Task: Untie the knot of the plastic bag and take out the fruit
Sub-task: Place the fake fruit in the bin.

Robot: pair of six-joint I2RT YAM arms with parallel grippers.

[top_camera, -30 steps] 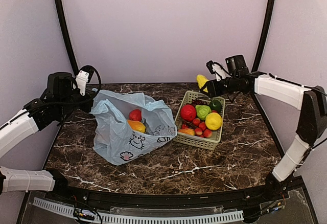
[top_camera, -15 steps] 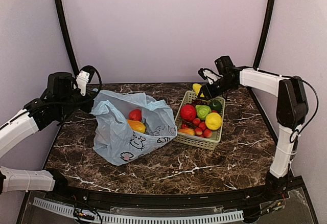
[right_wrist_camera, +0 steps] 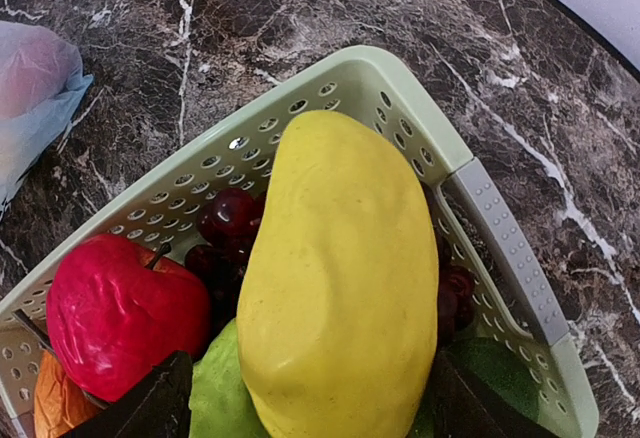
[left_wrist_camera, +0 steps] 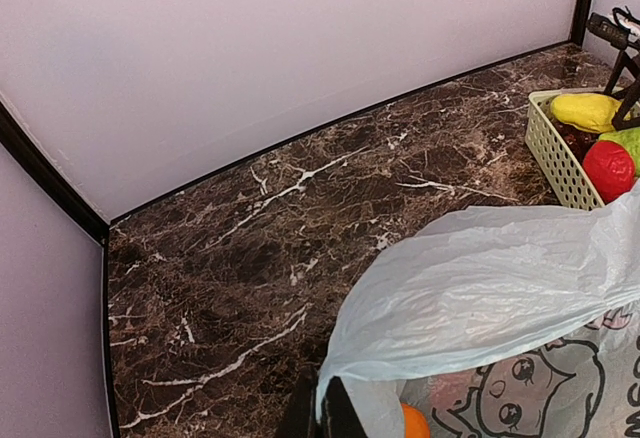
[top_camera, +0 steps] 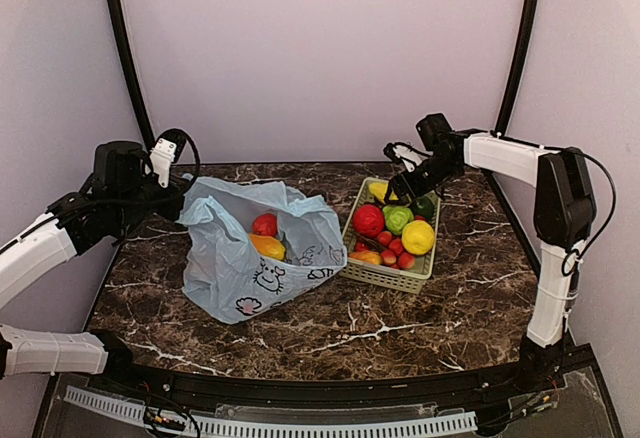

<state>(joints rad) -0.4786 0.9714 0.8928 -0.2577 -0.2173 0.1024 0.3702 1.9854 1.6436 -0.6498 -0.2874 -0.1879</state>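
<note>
The light blue plastic bag [top_camera: 250,248] lies left of centre with its mouth open, and no knot shows. Inside it sit a red fruit [top_camera: 264,224] and an orange-yellow one [top_camera: 268,246]. My left gripper [top_camera: 183,198] is shut on the bag's upper left edge. In the left wrist view its fingers [left_wrist_camera: 320,408] pinch the bag's film [left_wrist_camera: 490,288]. My right gripper [top_camera: 395,190] hangs low over the far end of the basket [top_camera: 385,276], open. A yellow mango [right_wrist_camera: 335,268] lies between its spread fingertips [right_wrist_camera: 310,388], resting on other fruit.
The pale green basket [right_wrist_camera: 500,238] holds a red apple [top_camera: 368,220], a light green fruit [top_camera: 398,219], a yellow lemon [top_camera: 418,236], a dark green fruit [top_camera: 422,206], strawberries [top_camera: 390,250] and dark grapes [right_wrist_camera: 225,218]. Walls close off the table behind and at both sides.
My right gripper came down and left with the yellow mango, onto the basket's far end, and its jaws have widened. The left arm and the bag stayed still.
</note>
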